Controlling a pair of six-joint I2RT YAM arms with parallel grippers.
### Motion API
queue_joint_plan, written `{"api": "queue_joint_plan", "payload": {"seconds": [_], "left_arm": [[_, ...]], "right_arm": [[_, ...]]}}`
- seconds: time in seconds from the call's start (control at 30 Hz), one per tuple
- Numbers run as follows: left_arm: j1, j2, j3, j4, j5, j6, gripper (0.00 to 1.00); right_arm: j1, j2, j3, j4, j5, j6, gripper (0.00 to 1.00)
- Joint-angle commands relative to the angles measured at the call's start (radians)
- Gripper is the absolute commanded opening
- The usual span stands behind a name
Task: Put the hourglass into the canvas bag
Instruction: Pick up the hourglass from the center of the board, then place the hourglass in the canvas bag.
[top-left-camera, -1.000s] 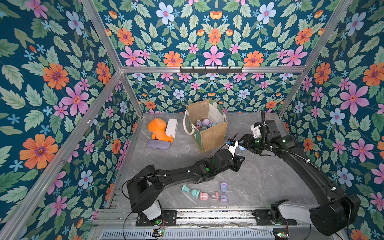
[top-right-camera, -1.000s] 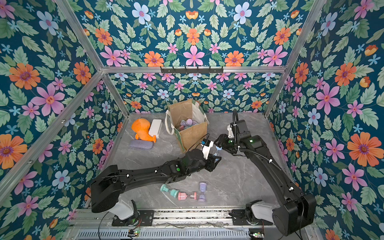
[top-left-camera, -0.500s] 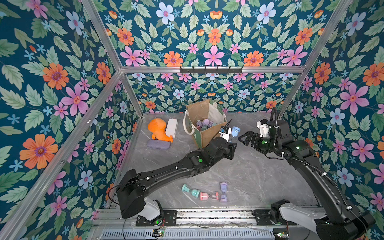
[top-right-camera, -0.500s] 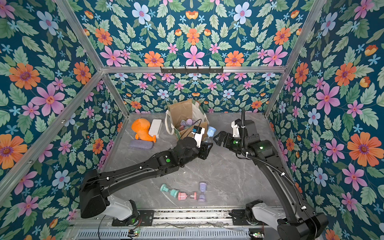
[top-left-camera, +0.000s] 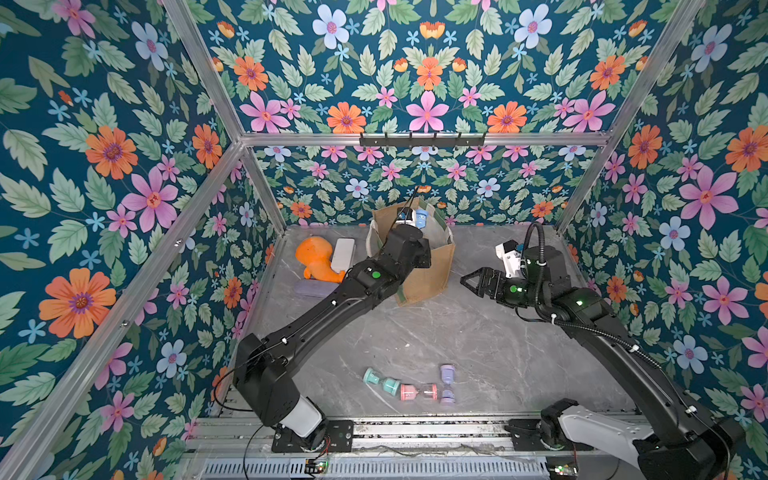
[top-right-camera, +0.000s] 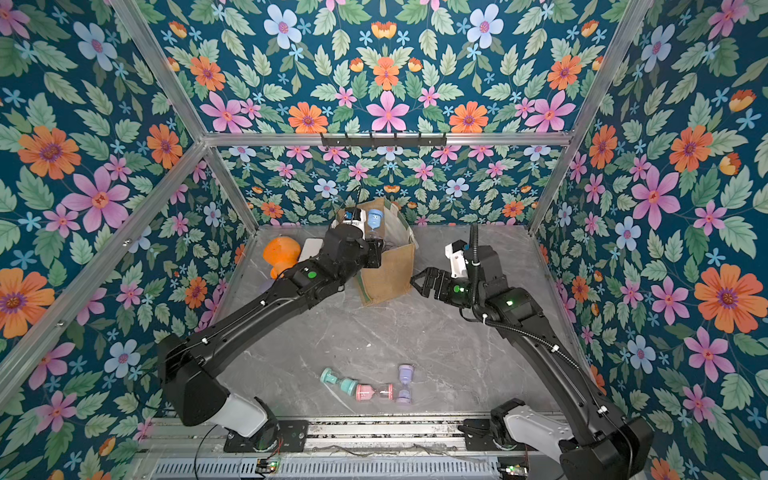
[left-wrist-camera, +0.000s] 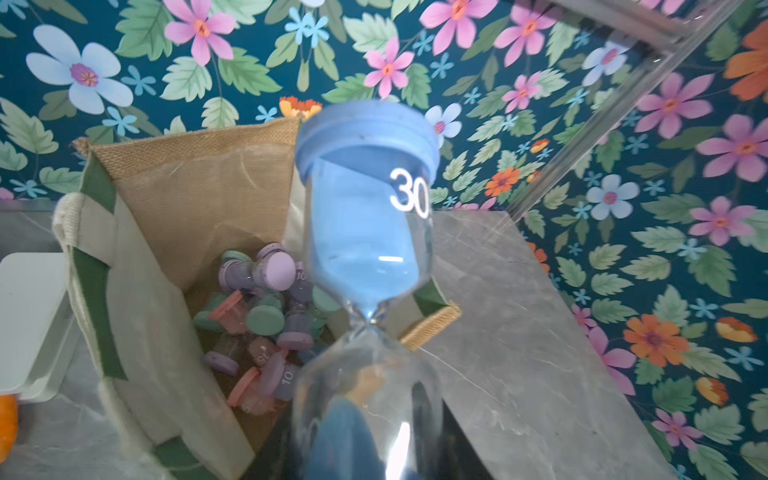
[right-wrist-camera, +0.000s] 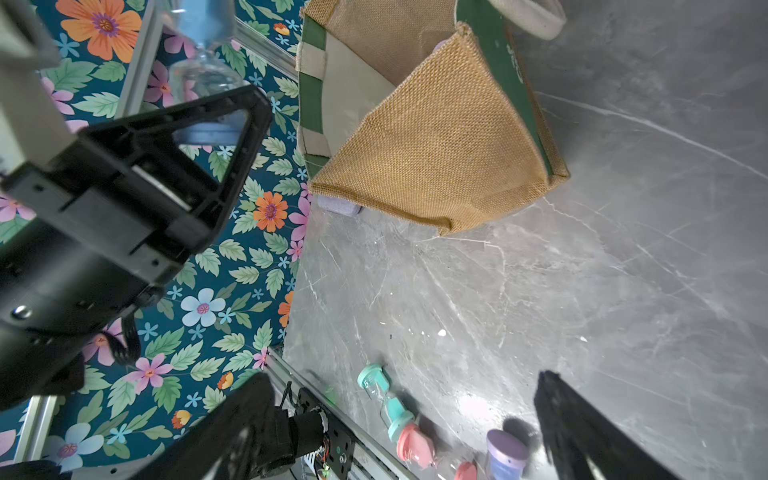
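A blue hourglass (top-left-camera: 421, 218) (top-right-camera: 375, 218) marked 30 stands up out of my left gripper (top-left-camera: 415, 227) (top-right-camera: 368, 231), which is shut on its lower bulb. It hangs over the open mouth of the canvas bag (top-left-camera: 428, 278) (top-right-camera: 390, 274). In the left wrist view the blue hourglass (left-wrist-camera: 365, 216) fills the middle above the left gripper (left-wrist-camera: 370, 453). Behind it is the canvas bag (left-wrist-camera: 199, 183), with several small hourglasses (left-wrist-camera: 266, 316) inside. My right gripper (top-left-camera: 467, 284) (top-right-camera: 417, 282) (right-wrist-camera: 401, 376) is open and empty, just right of the canvas bag (right-wrist-camera: 449, 137).
Near the front edge lie a teal hourglass (top-left-camera: 380, 381) (right-wrist-camera: 384, 399), a pink hourglass (top-left-camera: 417, 392) and a purple hourglass (top-left-camera: 446, 384). Left of the bag are an orange toy (top-left-camera: 316, 259), a white box (top-left-camera: 344, 253) and a lilac bar (top-left-camera: 311, 288). Floral walls close three sides.
My right gripper opened and let go of the blue hourglass. My left arm carried the hourglass up and back, over the bag's mouth.
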Motion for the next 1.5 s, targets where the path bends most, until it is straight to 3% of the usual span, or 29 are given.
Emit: {"api": "queue_joint_plan", "payload": {"seconds": [0.0,0.23,0.37,0.7,1.17,1.47], "left_arm": [[0.049,0.062,0.074,-0.079,-0.009,0.001,0.26],[0.120,0.313,0.362,-0.244,-0.044,0.031,0.26],[0.159,0.444,0.501,-0.306,-0.009,0.034,0.26],[0.199,0.644,0.615,-0.358,0.039,0.039,0.30],[0.202,0.707,0.617,-0.375,0.050,0.042,0.52],[0.201,0.569,0.608,-0.363,0.089,0.037,0.62]], "right_arm": [[0.026,0.012,-0.021,0.143,-0.004,0.005,0.99],[0.031,0.059,-0.052,0.213,-0.008,0.020,0.99],[0.032,0.060,-0.059,0.205,0.024,0.015,0.99],[0.031,0.081,-0.077,0.281,0.010,-0.007,0.99],[0.031,0.134,-0.056,0.296,0.021,-0.046,0.99],[0.032,0.109,-0.023,0.179,0.037,-0.075,0.99]]}}
